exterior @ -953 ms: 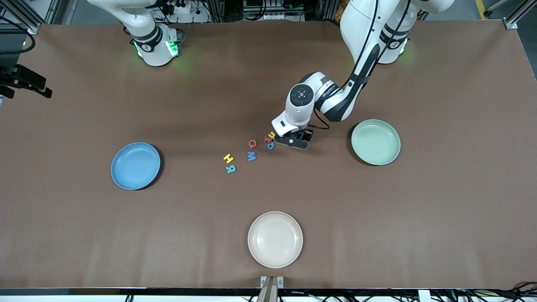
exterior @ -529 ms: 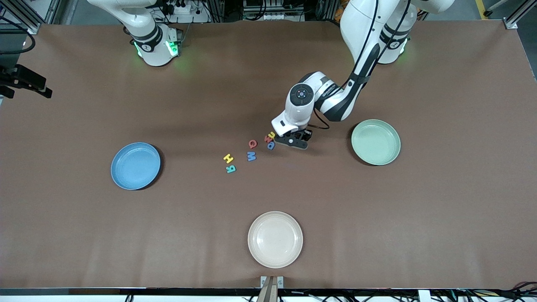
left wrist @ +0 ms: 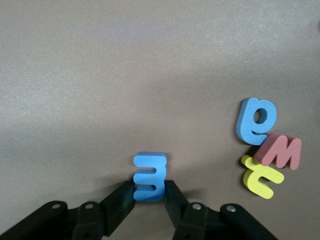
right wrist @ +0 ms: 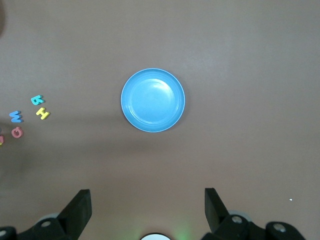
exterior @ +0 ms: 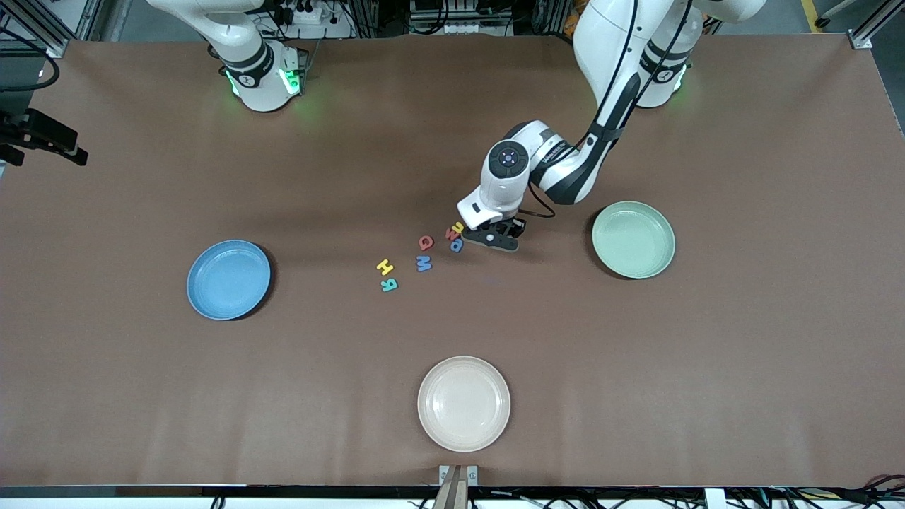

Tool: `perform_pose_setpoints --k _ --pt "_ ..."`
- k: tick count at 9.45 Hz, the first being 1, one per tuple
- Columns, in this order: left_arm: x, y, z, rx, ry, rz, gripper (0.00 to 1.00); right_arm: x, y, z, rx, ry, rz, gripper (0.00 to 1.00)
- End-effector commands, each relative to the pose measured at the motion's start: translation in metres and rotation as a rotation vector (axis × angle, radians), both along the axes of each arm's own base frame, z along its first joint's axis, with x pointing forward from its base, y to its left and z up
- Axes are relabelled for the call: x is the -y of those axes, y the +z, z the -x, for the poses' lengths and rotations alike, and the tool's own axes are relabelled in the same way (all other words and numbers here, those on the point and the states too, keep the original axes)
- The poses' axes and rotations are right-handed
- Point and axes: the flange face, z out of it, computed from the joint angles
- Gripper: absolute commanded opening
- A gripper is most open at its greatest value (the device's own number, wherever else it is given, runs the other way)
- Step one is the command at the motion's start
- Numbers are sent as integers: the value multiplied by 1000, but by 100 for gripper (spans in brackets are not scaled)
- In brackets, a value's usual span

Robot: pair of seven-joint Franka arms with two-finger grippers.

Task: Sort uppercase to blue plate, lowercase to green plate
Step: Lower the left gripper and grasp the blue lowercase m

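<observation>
My left gripper (left wrist: 149,196) is down at the table near the middle, between the cluster of letters and the green plate (exterior: 633,239). Its two fingers (left wrist: 120,205) are pressed against the sides of a blue foam m (left wrist: 149,176), which stands on edge between them; I am gripping that letter, and it looks to sit on the brown table (exterior: 742,353). Just beside it, toward the right arm's end, lie a blue a (left wrist: 256,121), a red letter (left wrist: 281,151) and a yellow h (left wrist: 261,176), touching one another.

Farther along toward the right arm's end are the red Q (exterior: 425,242) and blue M (exterior: 423,264), then the yellow H (exterior: 384,266) and teal R (exterior: 389,285), all flat on the table. The blue plate (exterior: 228,279) sits well apart from them. A cream plate (exterior: 463,403) lies nearest the front camera.

My right gripper (right wrist: 147,212) hangs high over the blue plate with its fingers spread wide, holding nothing. That arm waits.
</observation>
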Motion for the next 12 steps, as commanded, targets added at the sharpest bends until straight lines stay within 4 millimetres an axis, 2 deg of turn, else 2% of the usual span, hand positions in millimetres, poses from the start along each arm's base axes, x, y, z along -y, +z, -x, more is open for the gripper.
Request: perform_pose_setpoints --k 1,2,4,5,7,8,9,10,11,12 --pt "-2 12 -1 -2 21 14 10 -1 3 -1 11 3 4 100" --pt "-7 19 -7 -6 26 8 5 -1 4 -3 27 3 1 100" --pt "-11 30 -10 -16 32 -4 4 -16 4 -6 42 21 -1 100" --pt "-13 32 -9 -28 30 -16 2 -22 -1 -15 57 29 1 100" --pt "-20 47 -13 -41 25 -33 1 -34 -25 -39 65 51 13 100" --pt "-28 50 -16 -60 -4 -50 1 -45 -38 -46 51 72 19 100" --pt "-45 57 -24 -81 -39 -67 0 -48 -57 -56 22 79 17 100" --pt "-66 66 -37 -99 -83 -75 0 -68 -67 -63 16 101 5 100" --pt "-78 69 -45 -102 -112 -77 0 -87 -74 -71 42 129 1 100" --pt "-99 68 -56 -109 -116 -79 0 -129 -91 -79 51 157 -4 100"
